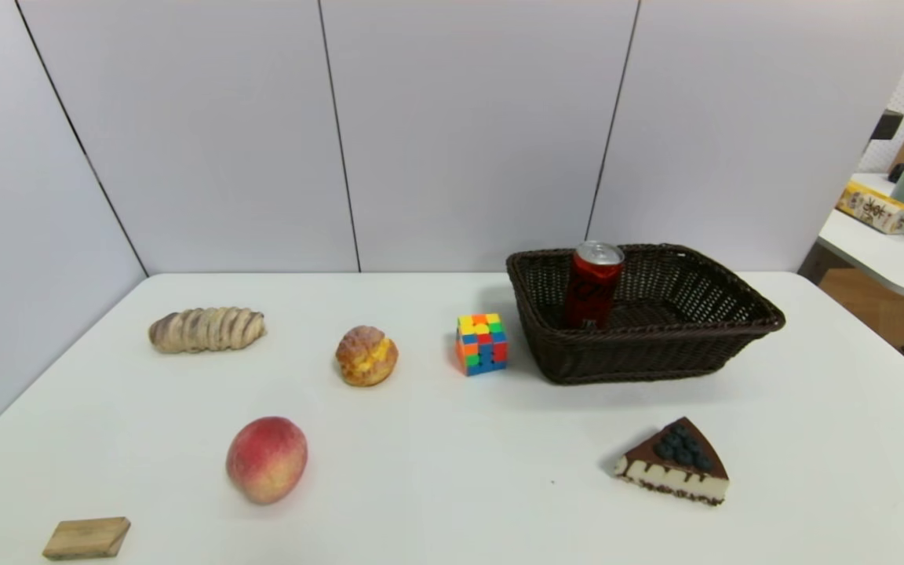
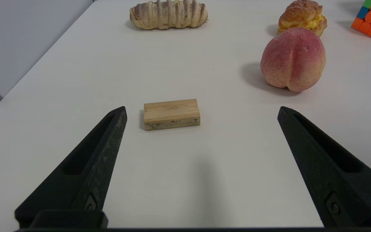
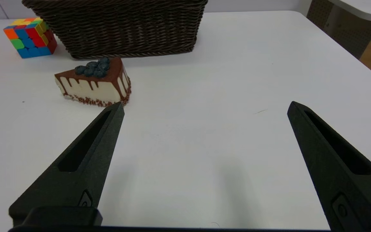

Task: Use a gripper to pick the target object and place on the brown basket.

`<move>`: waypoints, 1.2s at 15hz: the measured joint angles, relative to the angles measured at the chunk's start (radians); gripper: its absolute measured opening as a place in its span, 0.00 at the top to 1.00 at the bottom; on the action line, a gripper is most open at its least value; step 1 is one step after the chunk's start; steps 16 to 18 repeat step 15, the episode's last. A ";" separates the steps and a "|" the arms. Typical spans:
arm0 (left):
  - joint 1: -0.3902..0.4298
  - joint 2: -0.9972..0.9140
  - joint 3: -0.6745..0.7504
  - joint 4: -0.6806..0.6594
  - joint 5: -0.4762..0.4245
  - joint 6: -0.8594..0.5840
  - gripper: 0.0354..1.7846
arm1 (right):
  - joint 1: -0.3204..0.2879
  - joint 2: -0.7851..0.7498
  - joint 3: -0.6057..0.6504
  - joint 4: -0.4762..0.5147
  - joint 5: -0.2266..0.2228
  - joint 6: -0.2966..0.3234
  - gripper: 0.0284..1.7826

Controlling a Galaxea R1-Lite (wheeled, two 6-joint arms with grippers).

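A: So, biggest first: what's on the white table [image 1: 436, 471]?

B: The basket [image 1: 656, 345], dark brown woven wicker, rectangular with sides that flare outward. The red can [image 1: 593, 284] stands upright inside it, slim and smooth, with a silver top, close to the wall on the cube's side.

A: And the grippers?

B: Neither shows from the head camera. The right gripper [image 3: 204, 108] hangs low over bare tabletop, its two black tapered fingers spread wide with nothing between them. The basket lies ahead of it, well apart; the can is hidden behind the wicker wall in that view.

A: Anything nearer to it?

B: A cake wedge [image 3: 94, 82], glossy chocolate dripping over a pale side, dark berries on top, just beyond one fingertip. The colourful cube [image 3: 31, 37] sits just beside the basket.

A: The left gripper [image 2: 201, 109]?

B: Also spread wide and empty, low over the table. A small flat wooden block [image 2: 171, 114] lies just ahead between the fingertips, not touching either. Farther off: a fuzzy round peach [image 2: 292, 59], a crusty cream puff [image 2: 302, 16], a long ridged bread roll [image 2: 168, 14].
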 joint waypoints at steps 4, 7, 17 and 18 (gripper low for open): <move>0.000 0.000 0.000 0.000 0.000 0.000 0.06 | 0.000 0.000 0.000 0.000 0.000 0.000 0.02; 0.000 0.000 0.000 0.000 0.000 0.000 0.06 | 0.000 0.000 0.000 0.001 0.001 -0.002 0.02; 0.000 0.000 0.000 0.000 0.000 0.000 0.06 | 0.000 0.000 0.000 0.000 -0.001 0.003 0.02; 0.000 0.000 0.000 0.000 0.000 0.000 0.06 | 0.000 0.000 0.000 0.000 -0.001 0.003 0.02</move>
